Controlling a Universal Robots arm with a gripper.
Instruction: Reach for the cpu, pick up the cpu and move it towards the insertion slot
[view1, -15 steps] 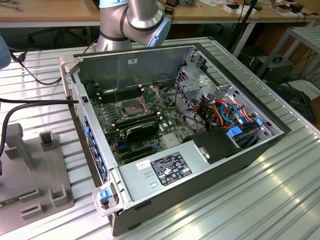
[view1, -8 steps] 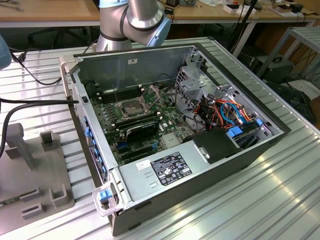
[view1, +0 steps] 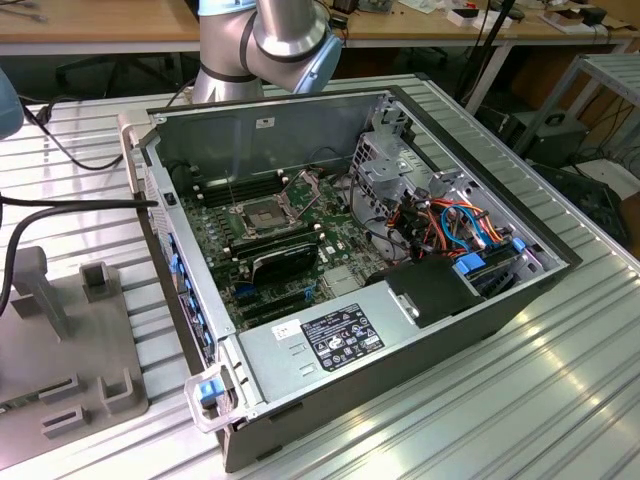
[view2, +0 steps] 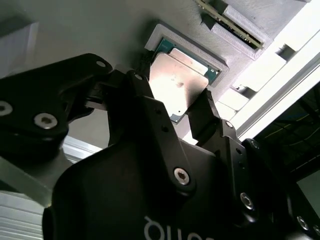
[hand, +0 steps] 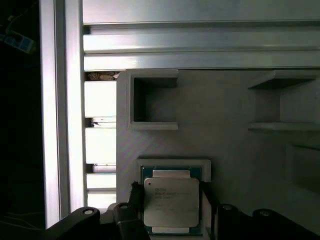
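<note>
1. The cpu (hand: 171, 202), a small flat square chip with a silver-grey metal face, is seated in a recess of the pale grey plastic tray (hand: 225, 145).
2. The black gripper (hand: 170, 192) is closed narrowly, its fingers (hand: 135, 194) pressed on the chip's opposite edges.
3. A tilt or slip may be caused by so thin a hold, and the chip jammed against the recess wall.

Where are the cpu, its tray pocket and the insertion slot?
cpu (hand: 171, 202): first wrist view, middle of its metal face.
tray pocket (hand: 172, 163): first wrist view, its raised rim.
insertion slot (view1: 261, 213): exterior view, dark centre of the socket.
</note>
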